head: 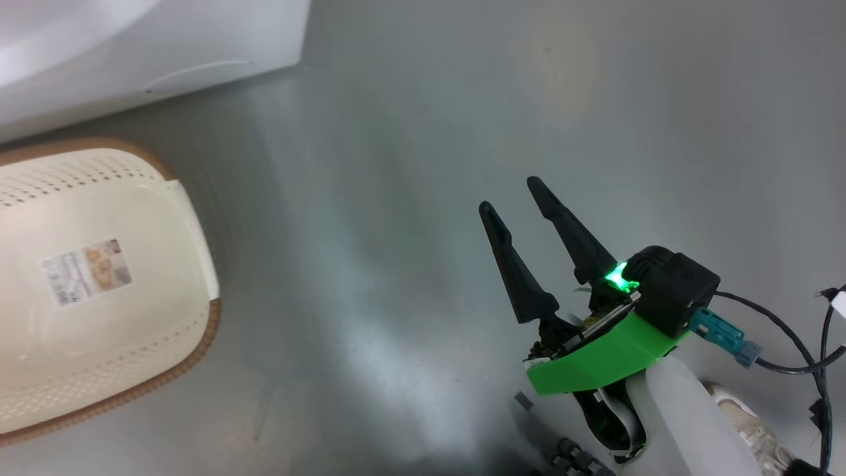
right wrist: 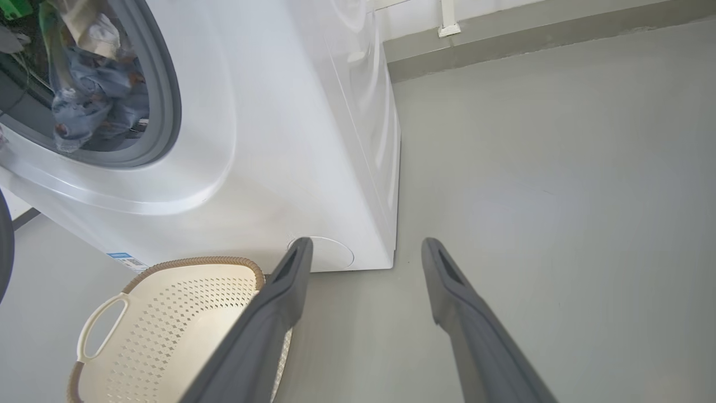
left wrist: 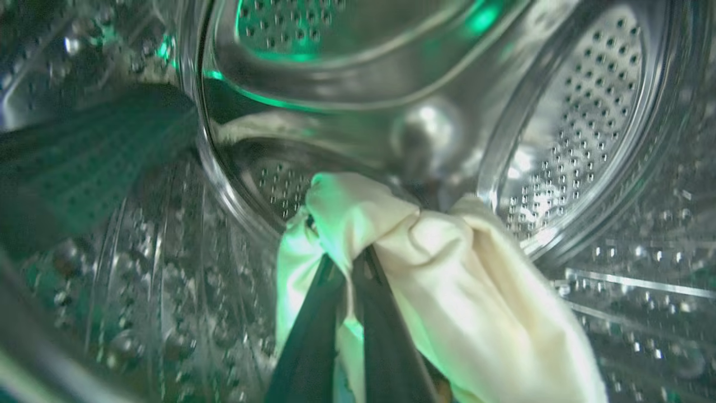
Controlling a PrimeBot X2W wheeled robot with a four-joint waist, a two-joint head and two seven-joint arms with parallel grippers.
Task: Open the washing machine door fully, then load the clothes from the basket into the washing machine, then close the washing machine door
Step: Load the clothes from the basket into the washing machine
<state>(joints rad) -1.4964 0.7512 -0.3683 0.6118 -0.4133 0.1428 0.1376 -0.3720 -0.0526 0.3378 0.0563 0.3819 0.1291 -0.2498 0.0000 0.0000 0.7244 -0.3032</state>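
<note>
The washing machine (right wrist: 268,140) fills the 10 o'clock side of the right wrist view. Its mouth stands open inside the grey door seal (right wrist: 168,95). The left wrist view looks into the steel perforated drum (left wrist: 587,112), whose back wall curves from 12 to 3 o'clock.

The cream basket (head: 79,178) sits on the grey floor (head: 396,198) at 9 o'clock in the head view, just beside the machine's base. Only its label shows inside, so the loading looks nearly done.

The clothes (right wrist: 95,106) hang bunched in the machine's mouth, blue with small brown prints. A pale garment (left wrist: 458,268) drapes at 6 o'clock in the drum, pinched at a gathered fold by the left tool (left wrist: 348,257), whose fingers are clamped together on it.

The right tool (head: 510,193) hovers over bare floor at 4 o'clock in the head view, its fingers spread wide with nothing between them.

The fabric seems light, limp and not fragile. It will likely sag, trail and snag on the seal, so a pinch on a bunched ridge suits it better than one on a flat edge, and it should fall freely once let go deep in the drum.
</note>
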